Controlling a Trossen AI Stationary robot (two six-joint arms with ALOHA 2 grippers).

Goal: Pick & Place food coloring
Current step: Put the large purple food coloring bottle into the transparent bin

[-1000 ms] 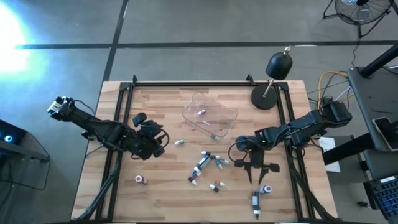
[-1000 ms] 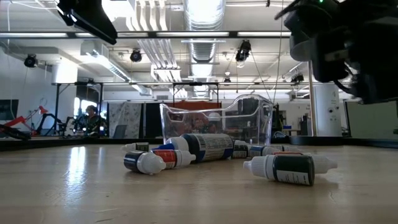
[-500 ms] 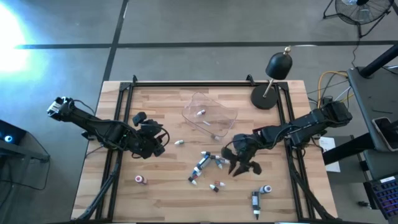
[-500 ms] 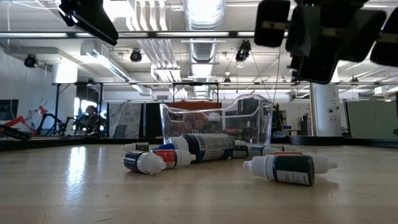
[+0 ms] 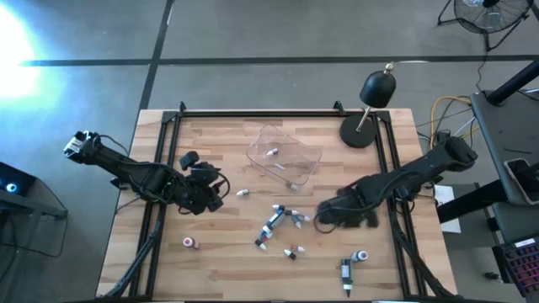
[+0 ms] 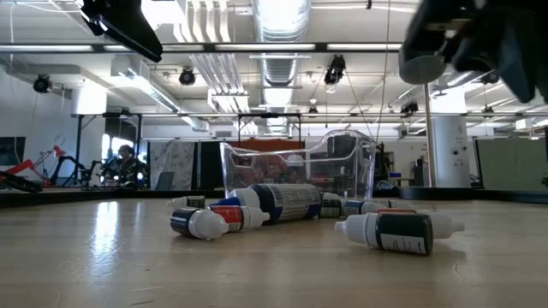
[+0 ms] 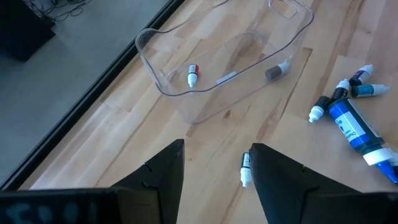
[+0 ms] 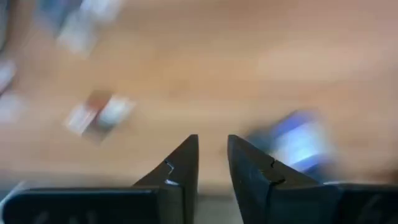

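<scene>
Several tiny food coloring bottles lie on their sides on the wood table, most in a cluster near the middle. One white-capped bottle lies ahead of my left gripper, which hovers open left of the clear tray. Two bottles lie inside the tray. My right gripper hangs above the table just right of the cluster, blurred, its fingers a narrow gap apart with nothing between them. In the low view it is high at the right, above a dark bottle.
A black lamp stands at the far right corner. Single bottles lie near the near edge. A black frame rims the table. Bare wood shows along the near edge and far left.
My right gripper has moved slightly toward the far side, still beside the bottle cluster, turning as it went; it is blurred with motion now. The bottles and my left arm have stayed put.
</scene>
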